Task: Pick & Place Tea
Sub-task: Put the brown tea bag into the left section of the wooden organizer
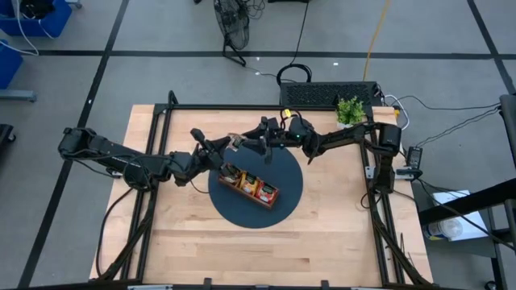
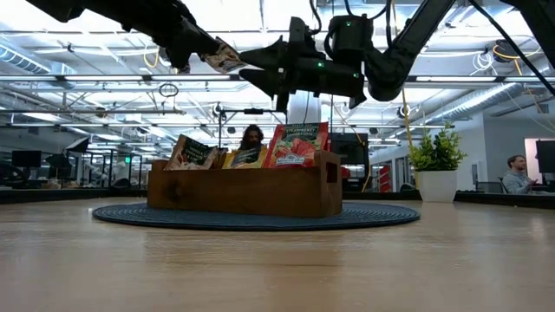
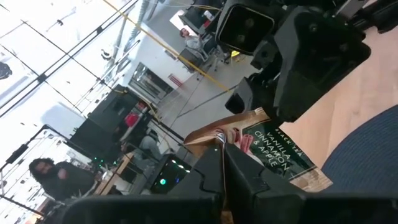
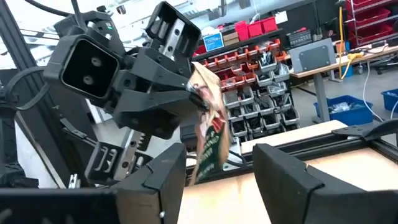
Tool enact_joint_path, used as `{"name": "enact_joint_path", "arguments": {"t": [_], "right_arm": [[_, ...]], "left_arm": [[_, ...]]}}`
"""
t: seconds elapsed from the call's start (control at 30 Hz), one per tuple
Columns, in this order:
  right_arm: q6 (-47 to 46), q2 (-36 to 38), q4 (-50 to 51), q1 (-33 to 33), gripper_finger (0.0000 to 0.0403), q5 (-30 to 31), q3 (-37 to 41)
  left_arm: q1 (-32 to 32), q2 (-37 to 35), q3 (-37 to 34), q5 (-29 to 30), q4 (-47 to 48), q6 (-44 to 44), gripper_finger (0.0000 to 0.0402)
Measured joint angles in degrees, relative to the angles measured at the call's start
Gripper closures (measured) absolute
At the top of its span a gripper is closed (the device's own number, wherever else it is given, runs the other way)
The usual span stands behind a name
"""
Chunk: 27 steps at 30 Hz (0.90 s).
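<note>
High view: left gripper (image 1: 228, 146) & right gripper (image 1: 264, 145) are meeting above the tray (image 1: 250, 188); a mid-air handover looks likely, so a mistimed release could be dropping the sachet (image 1: 235, 142) outside the tray. Low view: both arms are reaching in level, up high; tray is holding more tea (image 2: 297, 144). Left wrist: fingers (image 3: 202, 177) are clamping the sachet. Right wrist: fingers (image 4: 155, 180) are standing apart, sachet between them, not yet touching.
</note>
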<state>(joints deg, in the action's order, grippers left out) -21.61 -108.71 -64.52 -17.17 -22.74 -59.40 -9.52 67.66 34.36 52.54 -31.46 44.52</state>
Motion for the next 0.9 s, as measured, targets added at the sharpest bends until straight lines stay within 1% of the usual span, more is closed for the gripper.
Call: {"name": "enact_joint_path", "arguments": {"t": [0.07, 0.17, 0.3, 0.4, 0.5, 0.53, 0.67, 0.77, 0.83, 0.9], "right_arm": [[0.1, 0.0, -0.1, 0.0, 0.0232, 0.2, 0.0], [0.2, 0.0, -0.4, 0.0, 0.0238, 1.5, 0.0], [0.3, 0.0, 1.2, 0.1, 0.0262, 1.5, -1.4], [2.5, 0.0, 2.8, 0.4, 0.0299, 1.5, -2.3], [5.2, 0.0, 4.0, 0.8, 0.0372, 1.5, -2.6], [6.7, 0.0, 4.2, 0.9, 0.0387, 1.5, -2.6], [9.1, 0.0, 5.2, 1.5, 0.0401, 2.0, -2.6], [11.4, 0.1, 5.8, 1.9, 0.0402, 3.7, -2.8], [12.1, 0.1, 6.7, 2.0, 0.0402, 4.9, -2.8], [12.8, 0.0, 8.1, 1.9, 0.0402, 4.9, -2.7]], "left_arm": [[0.0, 0.0, 0.0, -0.4, -0.1, -0.2, 0.0396], [0.0, 0.0, 0.0, -2.8, -0.1, -1.5, 0.0391], [0.1, 0.0, 0.0, -3.5, -0.1, -2.2, 0.0393], [0.1, 0.0, 0.0, -3.5, -0.1, -2.5, 0.0395], [0.1, 0.0, 0.0, -3.4, 0.1, -2.7, 0.0385], [0.1, 0.1, 0.0, -3.4, 0.1, -2.7, 0.0383], [0.1, 0.1, -0.1, -3.2, -0.2, -4.0, 0.0384], [0.2, 0.1, 0.0, -0.3, -1.9, -6.2, 0.0379], [0.2, -0.8, 0.5, 3.4, -1.8, -8.9, 0.0356], [0.2, -2.1, 1.0, 5.7, -2.4, -12.1, 0.0317]]}}
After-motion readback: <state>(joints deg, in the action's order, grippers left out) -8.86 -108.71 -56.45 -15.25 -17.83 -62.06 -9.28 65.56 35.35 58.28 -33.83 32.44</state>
